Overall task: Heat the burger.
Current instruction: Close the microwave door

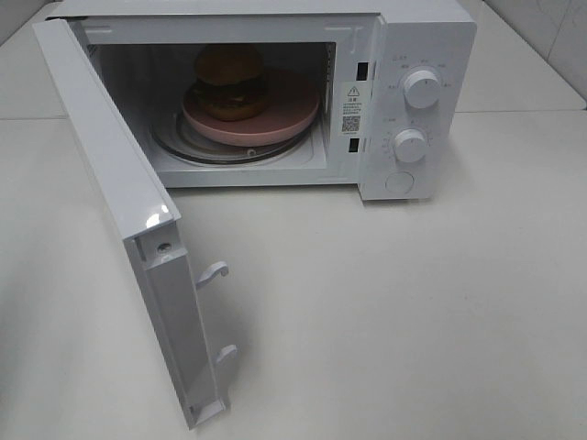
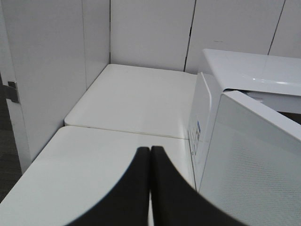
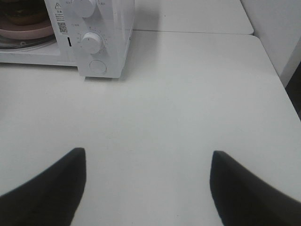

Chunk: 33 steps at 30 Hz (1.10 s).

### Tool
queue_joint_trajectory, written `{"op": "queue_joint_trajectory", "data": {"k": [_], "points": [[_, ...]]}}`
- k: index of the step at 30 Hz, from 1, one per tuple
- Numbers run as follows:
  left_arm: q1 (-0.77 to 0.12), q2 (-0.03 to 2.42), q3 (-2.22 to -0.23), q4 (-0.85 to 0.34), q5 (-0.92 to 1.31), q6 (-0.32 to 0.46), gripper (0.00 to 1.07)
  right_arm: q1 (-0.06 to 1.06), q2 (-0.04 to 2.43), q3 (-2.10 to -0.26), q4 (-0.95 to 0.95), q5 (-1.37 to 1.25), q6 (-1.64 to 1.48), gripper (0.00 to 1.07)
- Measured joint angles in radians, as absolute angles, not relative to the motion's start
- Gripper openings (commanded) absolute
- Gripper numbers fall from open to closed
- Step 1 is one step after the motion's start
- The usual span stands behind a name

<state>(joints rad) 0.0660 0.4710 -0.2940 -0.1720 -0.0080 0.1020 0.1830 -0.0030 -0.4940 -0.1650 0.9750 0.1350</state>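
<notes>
The burger (image 1: 229, 82), golden-brown bun over dark filling, sits on a pink plate (image 1: 292, 117) on the glass turntable inside the white microwave (image 1: 422, 37). Its door (image 1: 110, 183) hangs wide open to the left. Neither arm shows in the exterior high view. In the left wrist view my left gripper (image 2: 150, 155) is shut with nothing between its black fingers, beside the microwave's left side and the door's outer face (image 2: 249, 160). My right gripper (image 3: 148, 162) stands open and empty over bare table, in front of and to the right of the microwave (image 3: 101, 42); the plate's edge (image 3: 28, 32) shows there.
Two white dials (image 1: 421, 88) and a round button (image 1: 400, 182) line the microwave's right panel. Door latch hooks (image 1: 213, 272) stick out from the door's inner edge. White wall panels (image 2: 150, 28) stand behind the table, and the table edge (image 2: 42, 155) drops off at left.
</notes>
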Motion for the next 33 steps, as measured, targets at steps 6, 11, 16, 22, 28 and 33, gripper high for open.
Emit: {"op": "queue_joint_trajectory", "data": {"k": [6,11,16,22,28,33], "points": [[0.066,0.558,-0.184,-0.172,-0.264,0.065,0.0,0.183,-0.003,-0.494,-0.165,0.975,0.135,0.73],[0.066,0.642,-0.166,-0.155,-0.329,0.027,0.0,0.183,-0.003,-0.494,-0.165,0.975,0.135,0.73],[0.066,0.828,-0.165,-0.035,-0.45,-0.032,0.0,0.183,-0.003,-0.494,-0.165,0.975,0.135,0.73],[0.066,0.961,-0.165,0.078,-0.561,-0.135,0.0,0.183,-0.003,-0.494,-0.165,0.975,0.135,0.73],[0.066,1.104,-0.165,0.257,-0.731,-0.199,0.0,0.183,-0.003,-0.494,-0.165,0.975,0.135,0.73],[0.066,1.235,-0.166,0.314,-0.88,-0.234,0.0,0.183,-0.003,-0.494,-0.165,0.975,0.135,0.73]]}}
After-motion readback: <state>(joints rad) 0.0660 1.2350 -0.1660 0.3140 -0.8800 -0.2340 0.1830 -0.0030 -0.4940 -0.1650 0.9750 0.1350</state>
